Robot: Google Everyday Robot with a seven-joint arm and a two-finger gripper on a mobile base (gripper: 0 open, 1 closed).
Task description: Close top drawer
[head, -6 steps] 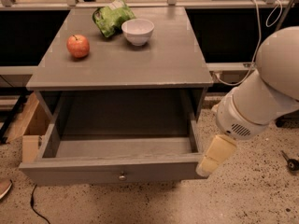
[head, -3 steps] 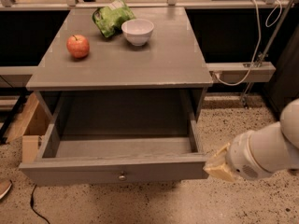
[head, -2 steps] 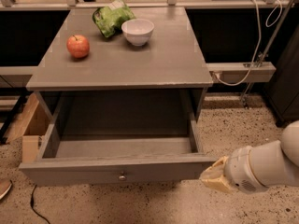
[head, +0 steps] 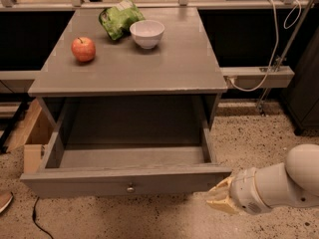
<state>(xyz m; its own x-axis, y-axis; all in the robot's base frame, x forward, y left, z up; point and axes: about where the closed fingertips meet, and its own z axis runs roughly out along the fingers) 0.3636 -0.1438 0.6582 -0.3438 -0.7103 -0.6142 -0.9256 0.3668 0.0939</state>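
Observation:
The top drawer (head: 124,180) of the grey cabinet is pulled far out and looks empty inside. Its flat front faces me, with one small round metal knob (head: 130,188) at centre. My gripper (head: 218,199) is low at the lower right, just beyond the right end of the drawer front and slightly in front of it. Its cream fingertips point left toward the drawer's right corner. The white arm stretches off to the right edge.
On the cabinet top (head: 164,68) stand a red apple (head: 83,49), a white bowl (head: 147,33) and a green bag (head: 119,16). A wooden box (head: 32,138) stands left of the cabinet. A cable and rail (head: 259,76) run at right. The floor is speckled.
My arm has dropped from beside the drawer's right side to about the height of the drawer front. The gripper has shifted a little toward the drawer front's right corner. The drawer has not moved.

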